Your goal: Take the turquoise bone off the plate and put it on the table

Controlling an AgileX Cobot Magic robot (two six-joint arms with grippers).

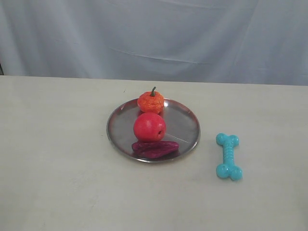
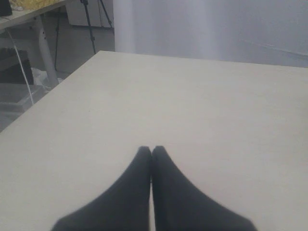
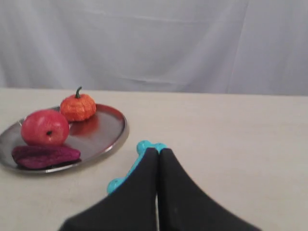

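Note:
The turquoise bone (image 1: 228, 156) lies flat on the cream table (image 1: 57, 168), just right of the silver plate (image 1: 187, 125) and apart from its rim. Neither gripper shows in the exterior view. In the right wrist view my right gripper (image 3: 158, 150) is shut with nothing in it, and its dark fingers cover part of the bone (image 3: 143, 146), which lies beyond them beside the plate (image 3: 103, 130). My left gripper (image 2: 151, 149) is shut and empty over bare tabletop (image 2: 202, 106), with no task object in its view.
On the plate sit a small orange pumpkin (image 1: 150, 102), a red apple (image 1: 149, 126) and a purple sweet potato (image 1: 155, 149). A pale curtain (image 1: 154, 33) hangs behind the table. The table's edge (image 2: 48, 94) shows in the left wrist view, with furniture legs beyond it.

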